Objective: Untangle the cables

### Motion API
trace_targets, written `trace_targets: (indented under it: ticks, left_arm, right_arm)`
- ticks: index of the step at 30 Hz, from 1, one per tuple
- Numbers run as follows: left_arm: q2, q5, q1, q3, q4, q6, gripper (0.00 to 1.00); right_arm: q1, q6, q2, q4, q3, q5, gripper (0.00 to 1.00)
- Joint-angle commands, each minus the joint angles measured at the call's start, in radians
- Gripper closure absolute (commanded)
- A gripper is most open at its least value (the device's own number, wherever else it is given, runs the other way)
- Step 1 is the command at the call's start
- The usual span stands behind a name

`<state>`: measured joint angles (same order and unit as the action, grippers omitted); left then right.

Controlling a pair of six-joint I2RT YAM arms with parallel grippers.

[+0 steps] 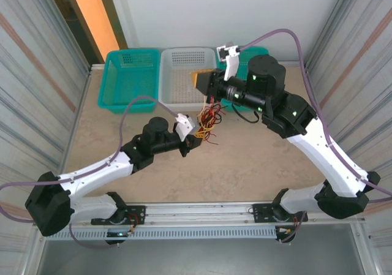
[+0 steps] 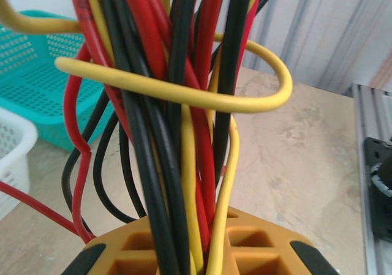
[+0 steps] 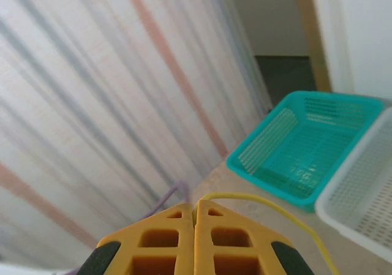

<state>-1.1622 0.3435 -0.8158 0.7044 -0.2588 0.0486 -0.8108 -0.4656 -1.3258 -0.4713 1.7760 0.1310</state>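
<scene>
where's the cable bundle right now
In the top view the cables hang mid-table between the two arms, just in front of the white basket. The left gripper is clamped on them from the left.

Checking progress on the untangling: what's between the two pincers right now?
In the top view, the red, yellow and black cables hang bunched between the left pincer and the right pincer; nothing else lies there.

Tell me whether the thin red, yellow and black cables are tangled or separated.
Tangled: the cables hang bunched, a yellow loop curling round them.
</scene>
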Motion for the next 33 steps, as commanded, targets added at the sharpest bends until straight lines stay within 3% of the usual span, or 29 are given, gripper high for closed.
trace_targets:
  ticks: [1, 6, 14, 20, 24, 28, 33]
  left_arm:
    - [0.051, 0.113, -0.005, -0.015, -0.076, 0.017, 1.00]
    - [0.074, 0.173, -0.004, -0.018, -0.071, 0.011, 1.00]
    - [0.129, 0.163, 0.018, -0.053, -0.128, -0.014, 1.00]
    - [0.183, 0.184, 0.106, -0.088, -0.227, -0.123, 1.00]
    - [0.211, 0.192, 0.218, -0.109, -0.307, -0.286, 1.00]
    - [0.231, 0.139, 0.312, -0.114, -0.332, -0.412, 1.00]
    - [0.243, -0.024, 0.336, -0.088, -0.245, -0.423, 1.00]
  right_arm:
    - [0.086, -0.059, -0.018, 0.000, 0.033, 0.026, 1.00]
    - [0.182, -0.119, -0.032, -0.014, -0.014, 0.019, 1.00]
    - [0.385, -0.262, 0.010, -0.001, -0.179, 0.062, 1.00]
    - [0.490, -0.325, 0.048, 0.008, -0.322, 0.077, 1.00]
    - [0.533, -0.347, 0.084, 0.016, -0.393, 0.087, 1.00]
    - [0.538, -0.347, 0.119, 0.011, -0.435, 0.088, 1.00]
    - [0.535, -0.345, 0.162, -0.002, -0.470, 0.106, 1.00]
